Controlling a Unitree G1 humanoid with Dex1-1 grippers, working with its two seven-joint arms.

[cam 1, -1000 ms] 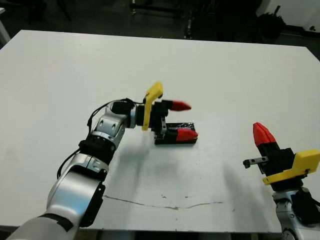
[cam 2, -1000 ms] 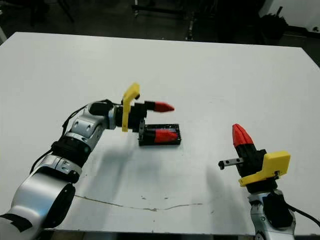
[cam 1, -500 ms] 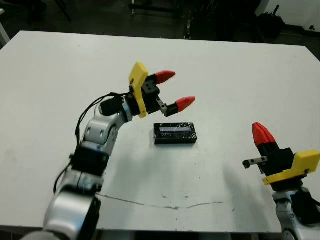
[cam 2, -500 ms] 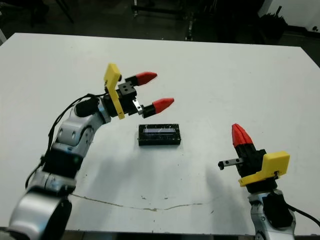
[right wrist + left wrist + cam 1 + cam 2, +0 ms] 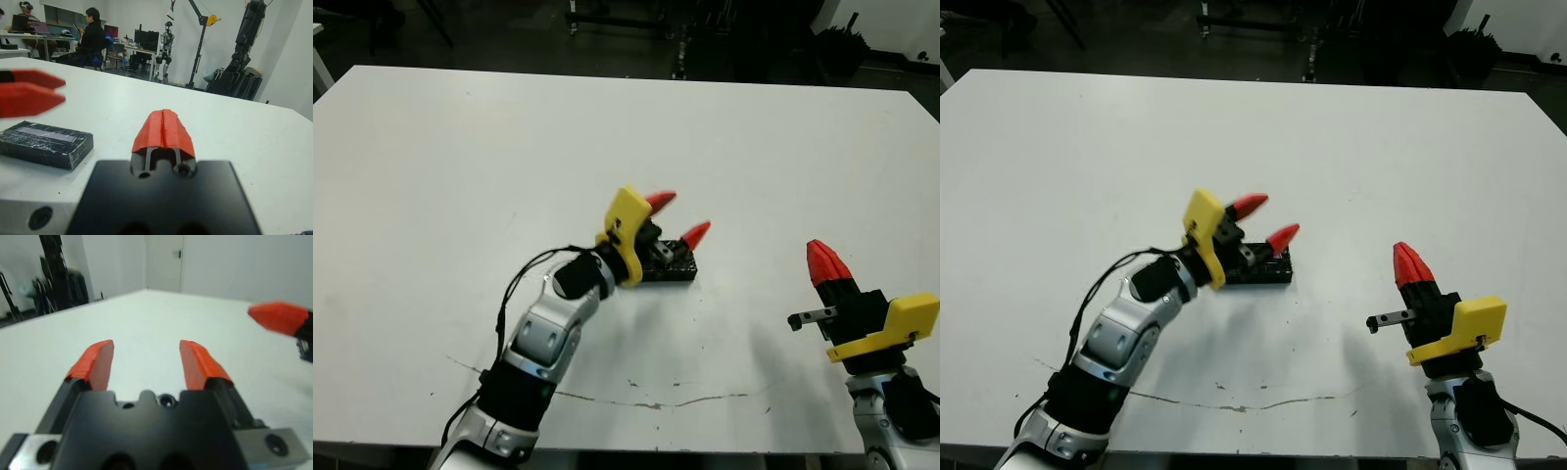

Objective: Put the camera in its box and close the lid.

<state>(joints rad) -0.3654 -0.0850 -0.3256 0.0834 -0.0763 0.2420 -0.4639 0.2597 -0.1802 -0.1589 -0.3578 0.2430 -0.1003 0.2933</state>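
Observation:
The box point(image 5: 675, 268) lies closed at mid-table, a black slab whose glossy lid point(image 5: 43, 133) with a pale stripe sits flat on top. The camera is hidden. My left gripper point(image 5: 677, 216) hangs open just above the box's left end, covering part of it and holding nothing; the left wrist view shows its fingers point(image 5: 95, 363) apart with only bare table between them. My right gripper point(image 5: 825, 264) stands shut and empty near the front right of the table, well to the right of the box, with its red tips point(image 5: 164, 128) pressed together.
A thin dark crack line point(image 5: 646, 401) runs along the table near its front edge. Beyond the far edge, the right wrist view shows a seated person point(image 5: 90, 36) at desks, a robot on a stand point(image 5: 167, 36) and dark equipment point(image 5: 239, 81).
One second ago the left gripper sat low at the box. It then lifted up and left, and now has come back down over the box's left end, still open. The right arm has not moved.

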